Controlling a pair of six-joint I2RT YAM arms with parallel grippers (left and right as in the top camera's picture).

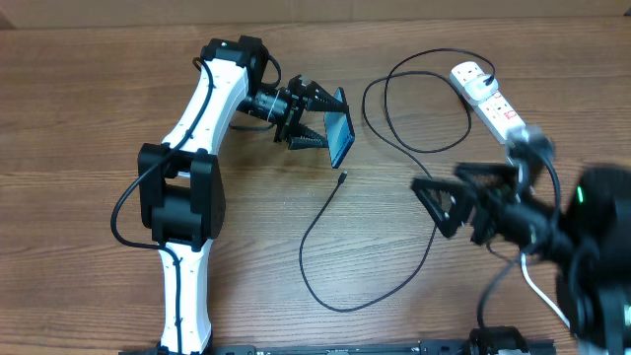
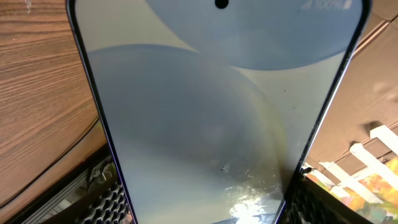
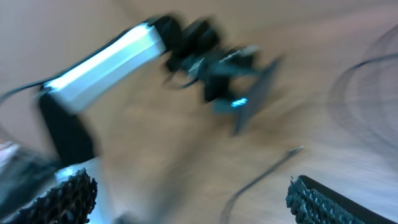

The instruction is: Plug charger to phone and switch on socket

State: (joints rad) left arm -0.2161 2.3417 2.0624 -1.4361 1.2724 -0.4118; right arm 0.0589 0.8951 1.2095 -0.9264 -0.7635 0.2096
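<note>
My left gripper (image 1: pixel 325 120) is shut on the phone (image 1: pixel 342 136) and holds it tilted on its edge above the table. The phone's pale screen (image 2: pixel 205 112) fills the left wrist view between the finger pads (image 2: pixel 202 208). The charger's connector tip (image 1: pixel 341 177) lies on the wood just below the phone. Its thin black cable (image 1: pixel 330 301) loops forward, then back to the socket (image 1: pixel 488 99), a white power strip at the far right. My right gripper (image 1: pixel 435 205) is open and empty to the right of the cable. The blurred right wrist view shows its open fingers (image 3: pixel 193 199), the cable tip (image 3: pixel 296 149) and the phone (image 3: pixel 255 93).
The wooden table (image 1: pixel 89 89) carries a large cable loop (image 1: pixel 424 99) next to the power strip. The left arm (image 1: pixel 197 128) stretches from the front edge toward the back. The strip's white lead (image 1: pixel 537 286) runs under the right arm.
</note>
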